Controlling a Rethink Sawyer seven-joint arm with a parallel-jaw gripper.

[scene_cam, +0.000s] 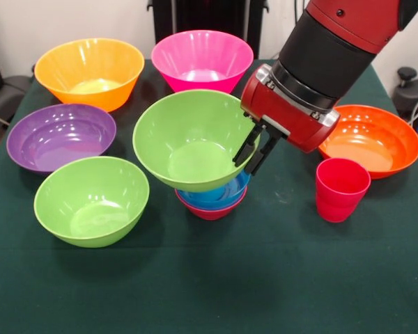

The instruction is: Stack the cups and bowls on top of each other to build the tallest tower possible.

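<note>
The glossy lime-green plastic bowl (191, 139) is held tilted above the small blue and red bowls (212, 198) mid-desk. The jaws (256, 149) seem to pinch its rim. Light, stiff, slippery: grip the rim wall.

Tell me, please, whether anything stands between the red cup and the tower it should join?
Nothing rests on the cloth between the red cup and the tower, but the pincer, at the tilted green bowl's rim, hangs above that gap.
</note>
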